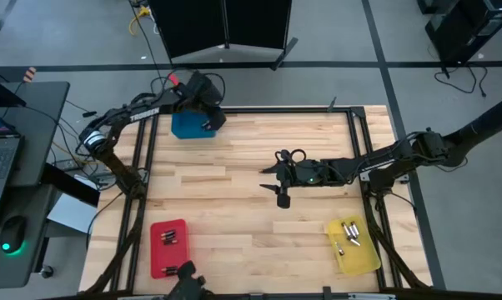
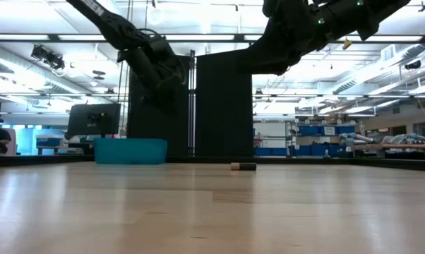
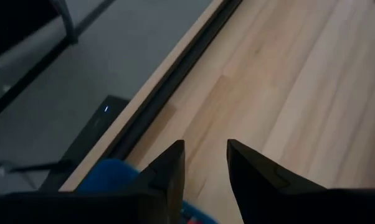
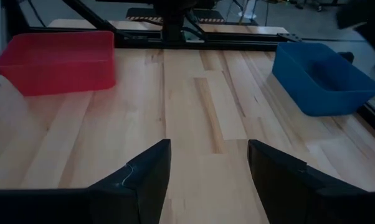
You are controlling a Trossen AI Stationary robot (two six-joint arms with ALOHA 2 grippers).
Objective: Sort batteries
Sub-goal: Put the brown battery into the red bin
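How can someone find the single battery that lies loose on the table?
Start at the light wooden table and find its middle, just below the right arm's open black fingers. There lies one small dark cylindrical battery, alone on bare wood, whereas the others lie in coloured trays.

Table layout as I'm seeing it from the console

I'm looking down on three trays sitting well apart on the table: one tray at the far left corner, a second tray at the near left edge, a third tray at the near right. Batteries are lying in the near right tray, a few cells in the near left one. The left gripper is hanging over the far tray; the right gripper is hovering over mid-table, jaws apart. One battery is lying alone on the boards.
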